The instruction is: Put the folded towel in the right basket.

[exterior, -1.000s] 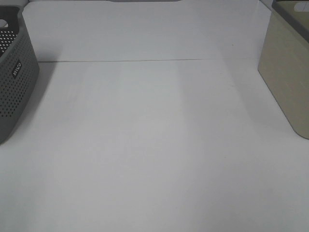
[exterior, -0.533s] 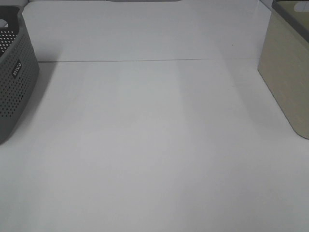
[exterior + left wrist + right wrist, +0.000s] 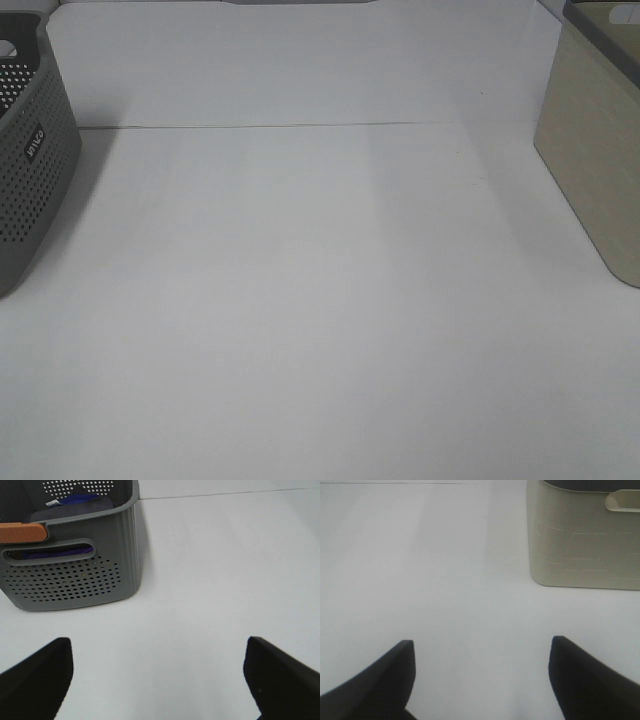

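A purple folded towel (image 3: pixel 75 502) lies inside the grey perforated basket (image 3: pixel 75 580), which stands at the table's left edge in the exterior high view (image 3: pixel 30 190). The beige right basket (image 3: pixel 595 170) stands at the table's right edge and also shows in the right wrist view (image 3: pixel 585 545). My left gripper (image 3: pixel 157 642) is open and empty above the table, a short way from the grey basket. My right gripper (image 3: pixel 481 641) is open and empty, a short way from the beige basket. Neither gripper shows in the exterior high view.
An orange piece (image 3: pixel 20 532) sits on the grey basket's rim above its handle hole. The white table (image 3: pixel 320 300) lies between the two baskets, with a thin seam line (image 3: pixel 300 126) across its far part.
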